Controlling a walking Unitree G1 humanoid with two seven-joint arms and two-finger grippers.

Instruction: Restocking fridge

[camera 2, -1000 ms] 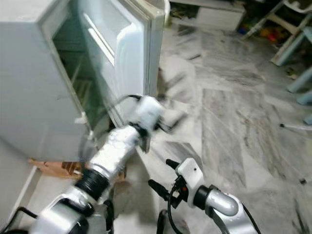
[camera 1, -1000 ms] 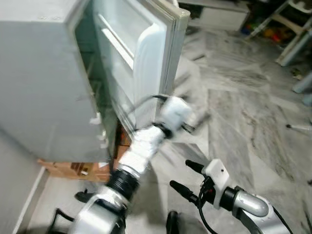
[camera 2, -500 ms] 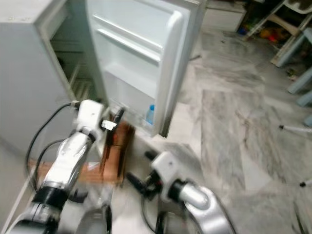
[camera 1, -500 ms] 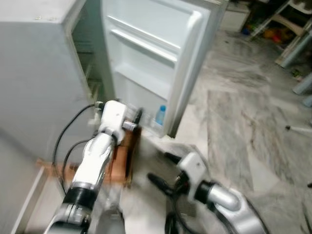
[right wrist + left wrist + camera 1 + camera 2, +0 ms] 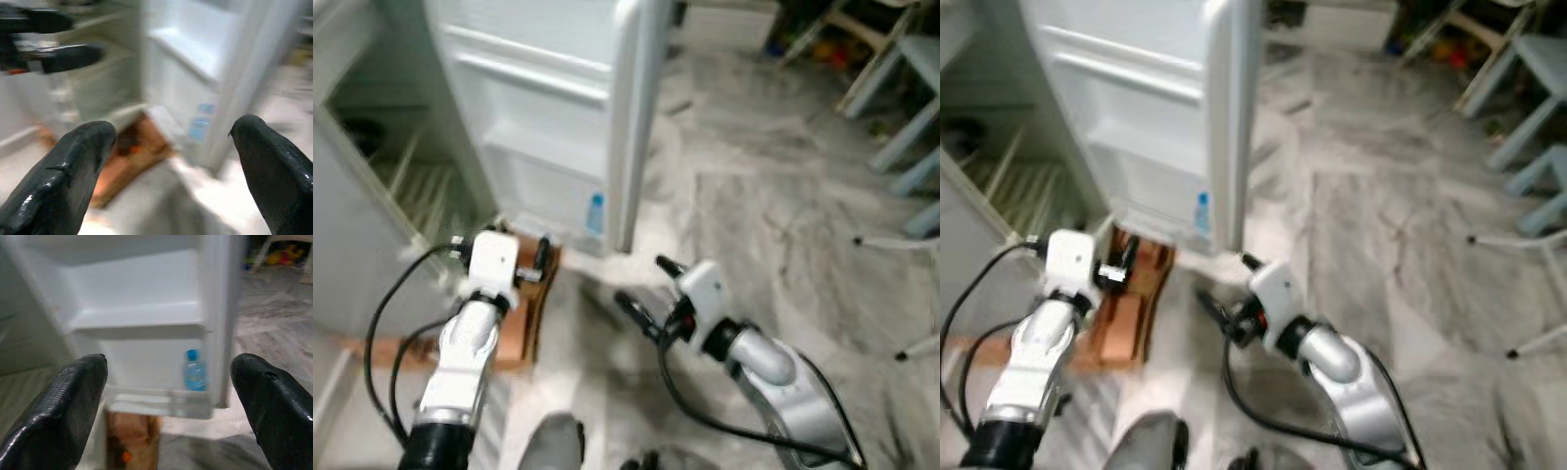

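While fridge door [image 5: 548, 127] ajar, bottle [image 5: 595, 212] inside.

From the head, our stereo pair looks forward and down — the open fridge door [image 5: 558, 108] and marble floor [image 5: 773, 196] appear in both eyes. Our left wrist camera faces the door's lower shelf at close range, water bottle [image 5: 194, 370] ahead. Our right wrist camera, blurred, views that same door from farther back.

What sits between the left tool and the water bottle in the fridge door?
Nothing: in the left wrist view the left tool looks past open air straight at the water bottle standing on the fridge door bottom shelf.
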